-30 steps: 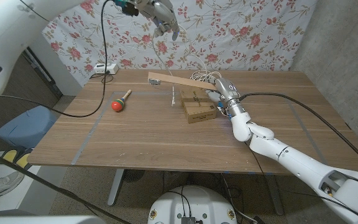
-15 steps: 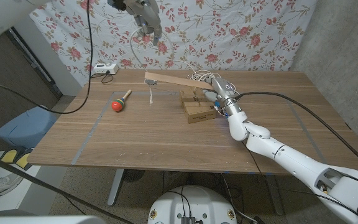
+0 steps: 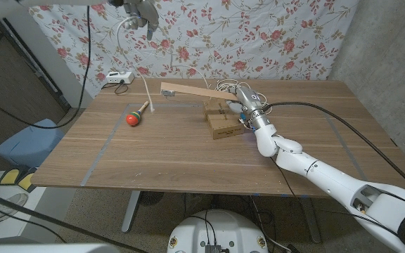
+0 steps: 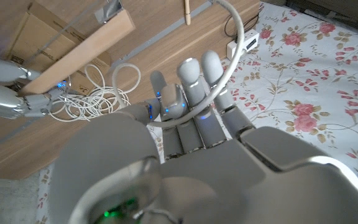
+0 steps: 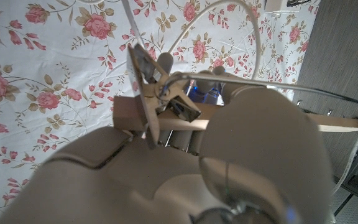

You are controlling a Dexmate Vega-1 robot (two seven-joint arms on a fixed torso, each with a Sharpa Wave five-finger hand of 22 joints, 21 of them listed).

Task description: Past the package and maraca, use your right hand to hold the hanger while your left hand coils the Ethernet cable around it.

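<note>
Right hand point(image 3: 248, 104) grips the hanger point(image 3: 187, 91) above the package point(image 3: 223, 121); left hand point(image 3: 140, 8), raised far left, pinches the Ethernet cable point(image 3: 148, 95); we judge coiling barely begun, most cable piled behind; maraca point(image 3: 136, 114) untouched.

floral backdrop point(image 3: 273, 35), wooden table point(image 3: 167, 151) — white power strip point(image 3: 115, 77)

A makeshift robot test room or lab, not a lived-in home. A wooden table point(image 3: 188, 151) on metal legs stands on a plain floor, with tape lines marked across its top. A rose-print cloth point(image 3: 259, 35) hangs as a backdrop against bare grey walls point(image 3: 385, 42). Black cables point(image 3: 83, 77) trail through the air, and a white power strip point(image 3: 116, 76) lies at the table's far corner.
</note>
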